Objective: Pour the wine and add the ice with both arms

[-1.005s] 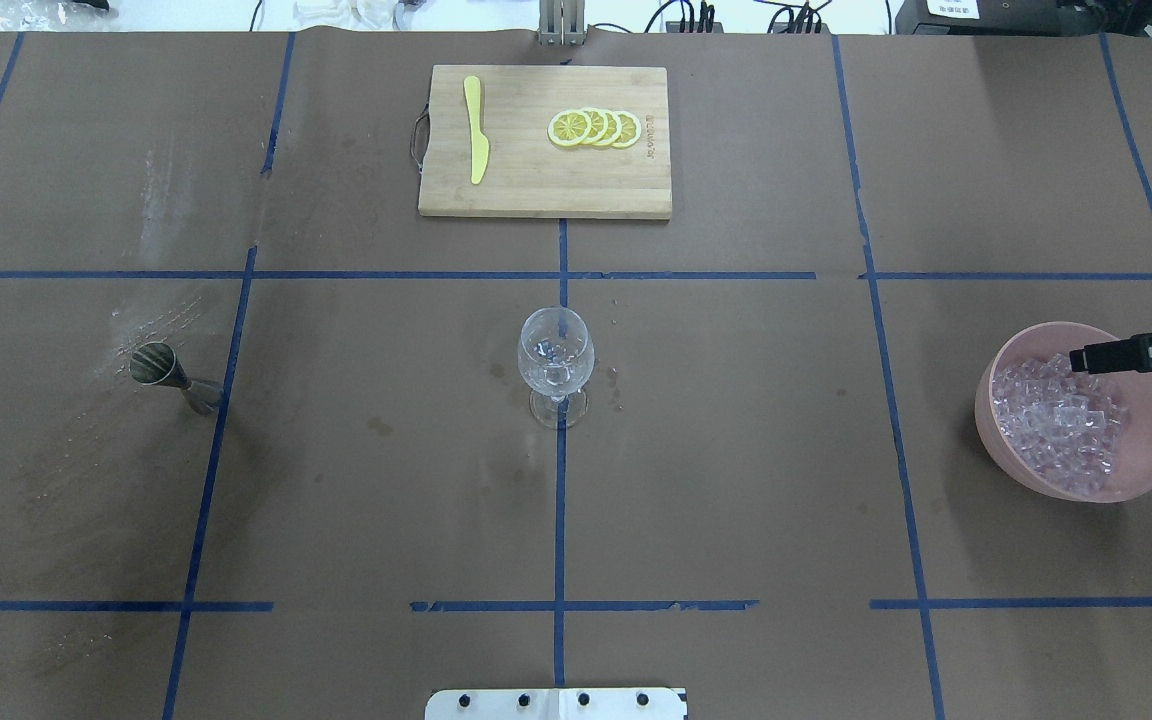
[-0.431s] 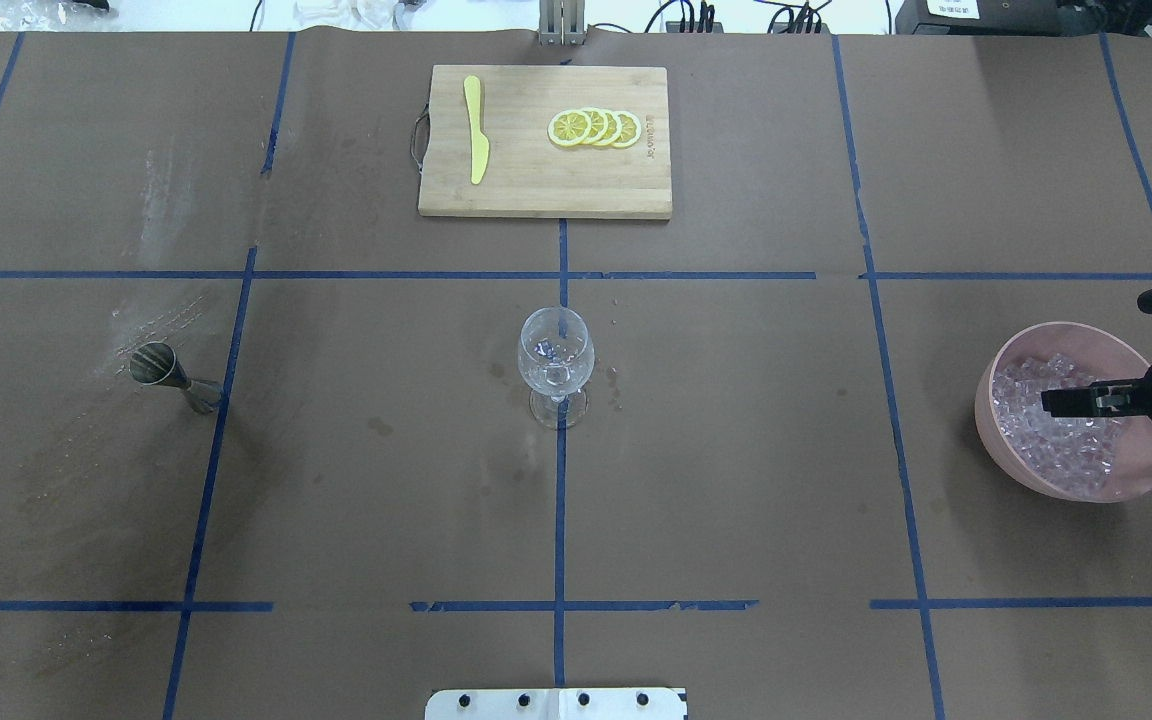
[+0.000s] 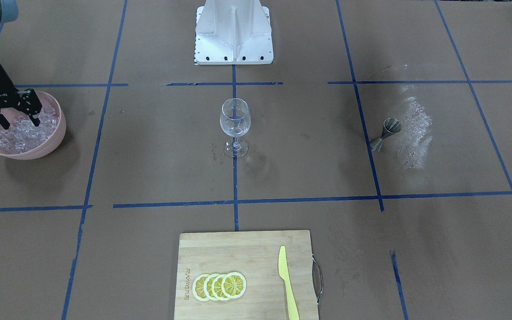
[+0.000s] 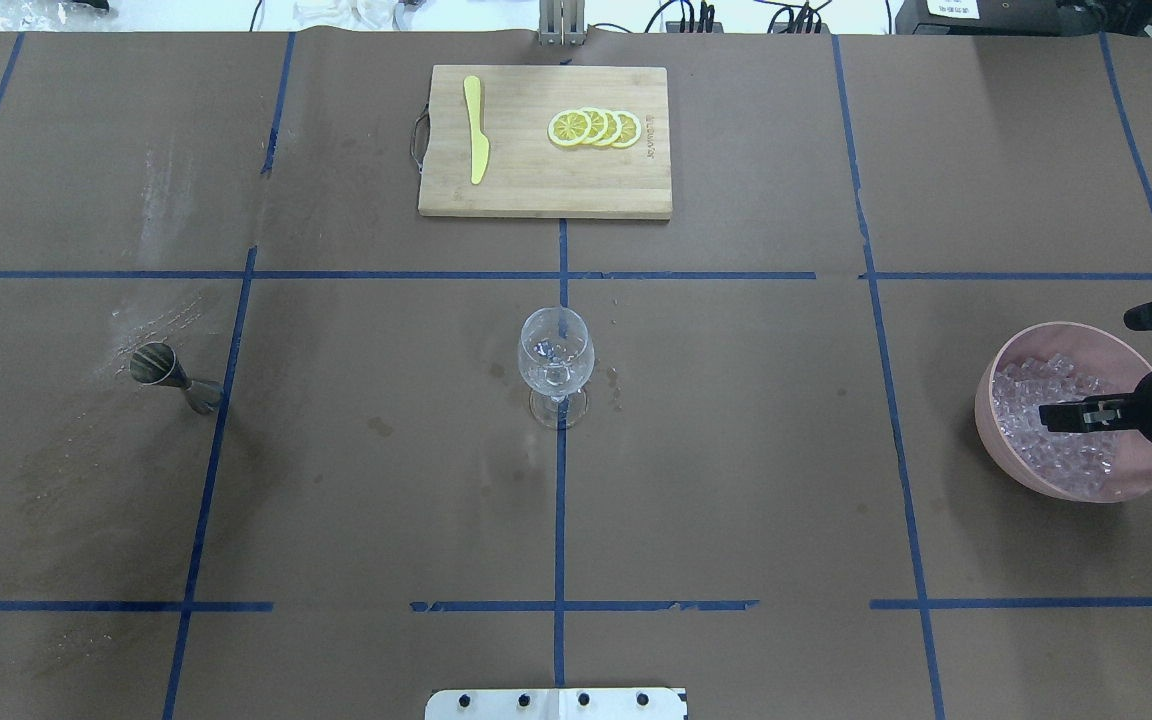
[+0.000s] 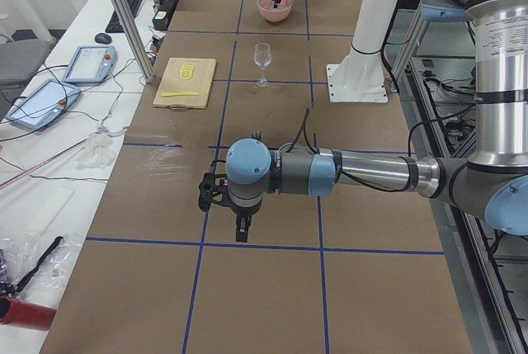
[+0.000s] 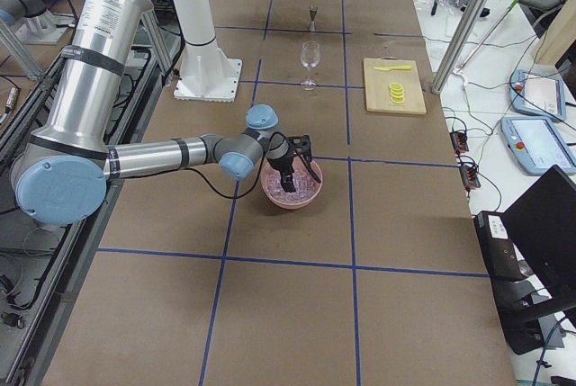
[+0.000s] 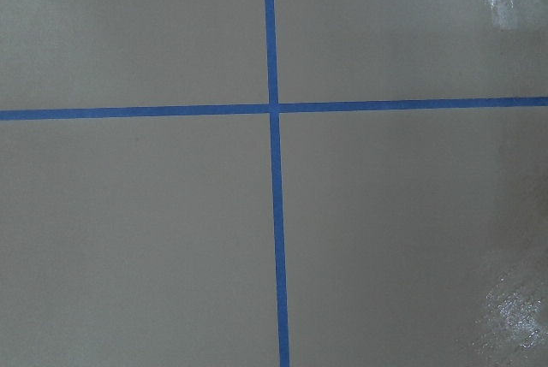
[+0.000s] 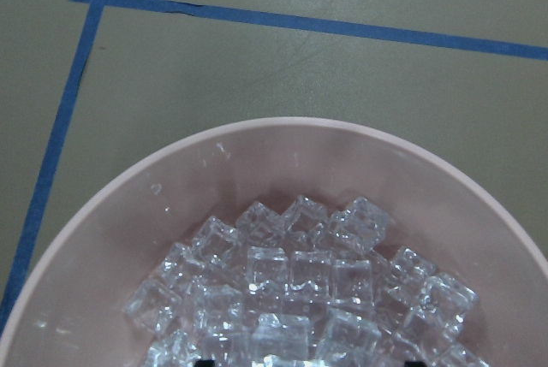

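The ice [image 3: 20,131] is a heap of clear cubes in a pink bowl [image 3: 58,133] at the table's right end. My right gripper [image 3: 18,122] is open, its two fingertips spread and down among the cubes; it also shows in the overhead view [image 4: 1061,415] over the ice [image 4: 1066,450]. The right wrist view shows the ice [image 8: 300,290] close below in the bowl [image 8: 257,140]. A clear wine glass [image 4: 556,360] stands upright at the table's middle. My left gripper [image 5: 223,205] hovers over bare table at the left end; I cannot tell if it is open. No wine bottle is in view.
A metal jigger [image 4: 161,370] stands on the left side of the table. A wooden cutting board [image 4: 536,180] at the far middle holds lemon slices [image 4: 596,128] and a yellow knife [image 4: 476,130]. The robot's white base [image 3: 234,33] is in front of the glass.
My right gripper has moved from the bowl's far rim toward the robot, over the middle of the ice heap, and down toward the cubes. Nothing else has moved.
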